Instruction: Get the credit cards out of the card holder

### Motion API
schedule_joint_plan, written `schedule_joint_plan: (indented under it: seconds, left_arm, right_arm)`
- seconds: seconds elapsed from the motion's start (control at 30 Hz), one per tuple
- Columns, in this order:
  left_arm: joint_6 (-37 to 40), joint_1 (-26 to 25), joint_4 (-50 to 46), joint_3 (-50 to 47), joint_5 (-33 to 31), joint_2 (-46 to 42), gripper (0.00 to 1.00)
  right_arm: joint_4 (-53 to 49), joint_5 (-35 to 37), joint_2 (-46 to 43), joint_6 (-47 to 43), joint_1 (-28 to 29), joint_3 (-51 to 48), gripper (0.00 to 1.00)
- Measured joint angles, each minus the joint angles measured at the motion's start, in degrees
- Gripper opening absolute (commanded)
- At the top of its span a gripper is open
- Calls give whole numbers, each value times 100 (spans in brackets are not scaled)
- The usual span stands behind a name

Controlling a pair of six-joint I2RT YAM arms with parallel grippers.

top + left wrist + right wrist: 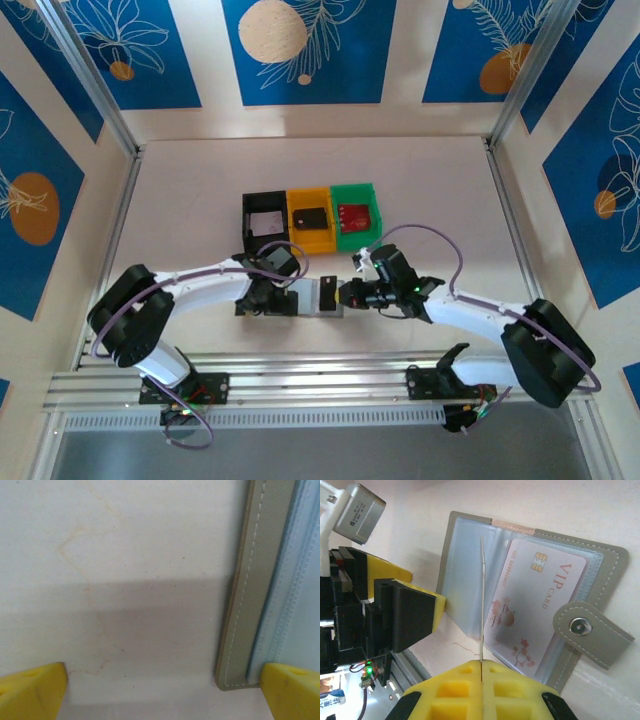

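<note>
Pale table [200, 180], near edge: card holder [318, 297] lies open between both arms, long axis left-right. Left gripper [162, 692]: spread wide, one finger at the holder's left border. Right gripper [481, 680]: pinched on a thin leaf [481, 600] standing edge-on; sleeve or card, cannot tell. Right wrist view adds a sleeved VIP card [540, 600], indistinct from above.

Robot lab cell: railed table [300, 170], printed walls [300, 50].
</note>
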Motion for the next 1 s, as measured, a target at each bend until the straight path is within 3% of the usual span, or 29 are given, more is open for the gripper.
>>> schedule_joint_plan:
  seconds: [0.13, 0.33, 0.5, 0.73, 1.0]
  left_arm:
    - [142, 46, 59, -55, -57, -437, 99]
    - [459, 55, 538, -343, 13, -1980, 99]
    - [715, 57, 1134, -702, 433, -2789, 99]
    - [675, 57, 2192, -1303, 1248, -3139, 100]
    - [28, 74, 3707, -2037, 1985, -3150, 95]
  right_arm:
    - [22, -190, -343, 0, -127, -118, 0]
    - [214, -741, -881, 2, -332, -310, 0]
    - [435, -1287, -1248, 2, -437, -385, 0]
    - [758, -1952, -1539, 9, -444, -487, 0]
    - [903, -2267, -1580, 4, -332, -487, 0]
